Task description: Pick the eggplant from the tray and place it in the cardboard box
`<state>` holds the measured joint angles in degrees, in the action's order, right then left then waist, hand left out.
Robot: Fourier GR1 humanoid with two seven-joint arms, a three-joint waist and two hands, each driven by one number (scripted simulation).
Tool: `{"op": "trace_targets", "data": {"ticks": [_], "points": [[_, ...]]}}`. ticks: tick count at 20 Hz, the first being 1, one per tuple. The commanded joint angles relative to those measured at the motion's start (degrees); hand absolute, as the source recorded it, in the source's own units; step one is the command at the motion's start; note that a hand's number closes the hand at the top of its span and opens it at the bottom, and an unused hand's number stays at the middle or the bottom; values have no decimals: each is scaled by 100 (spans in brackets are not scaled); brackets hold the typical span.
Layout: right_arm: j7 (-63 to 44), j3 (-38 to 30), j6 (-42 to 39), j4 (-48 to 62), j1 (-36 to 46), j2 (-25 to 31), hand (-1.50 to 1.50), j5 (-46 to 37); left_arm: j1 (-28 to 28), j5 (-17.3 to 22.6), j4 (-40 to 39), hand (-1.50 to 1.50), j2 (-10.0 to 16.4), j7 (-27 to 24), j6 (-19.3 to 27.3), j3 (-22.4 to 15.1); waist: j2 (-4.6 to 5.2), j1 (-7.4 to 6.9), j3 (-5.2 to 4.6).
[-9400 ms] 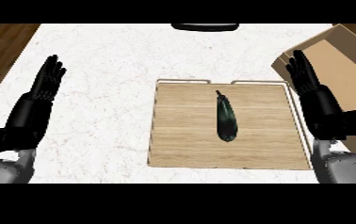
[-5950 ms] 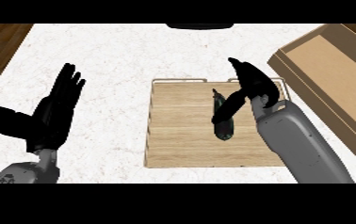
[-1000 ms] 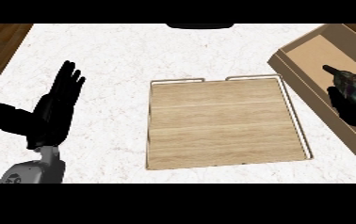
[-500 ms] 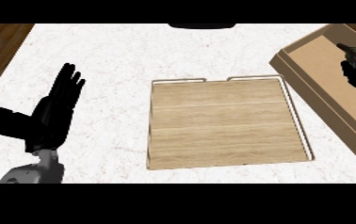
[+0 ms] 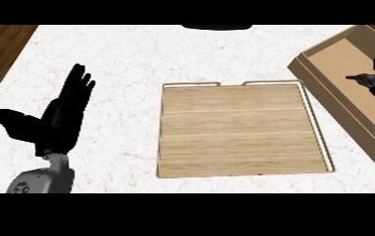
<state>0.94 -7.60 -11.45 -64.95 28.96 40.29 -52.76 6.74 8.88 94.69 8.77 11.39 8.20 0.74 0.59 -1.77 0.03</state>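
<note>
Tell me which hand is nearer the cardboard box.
Right. The right hand is over the cardboard box at the view's right edge; the left hand is held open over the desk to the tray's left.

A kitchen, by the look of it: a white, faintly speckled stone-like desk [image 5: 124, 56] spreads under the left robot hand [image 5: 62, 116], a flat rectangular light-wood tray with a thin metal rim [image 5: 242, 131] lies to that hand's right, and dark wooden flooring [image 5: 13, 41] shows beyond the hand at the far left
</note>
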Motion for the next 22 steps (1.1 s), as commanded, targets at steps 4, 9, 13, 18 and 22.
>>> {"op": "trace_targets", "data": {"ticks": [4,9,13,18,22], "points": [[1056,-302,766,1992,745,-224,-150,96,-47,90,60,0,75,5,-190,81,-20,40,5],[1770,-1051,1747,1647,1001,-534,-150,897,165,215,-120,0,139,122,-181,261,-7,82,13],[2454,-1688,1604,2011,1092,-606,-150,1765,119,74,-159,0,157,-71,-144,279,-21,105,9],[1894,-2488,259,2202,1594,-394,-150,2951,56,-41,-4,0,-33,100,93,144,-74,194,2],[1687,-3126,-248,2660,1738,-337,-150,3748,-41,-69,282,0,23,291,62,57,-69,129,9]]}}
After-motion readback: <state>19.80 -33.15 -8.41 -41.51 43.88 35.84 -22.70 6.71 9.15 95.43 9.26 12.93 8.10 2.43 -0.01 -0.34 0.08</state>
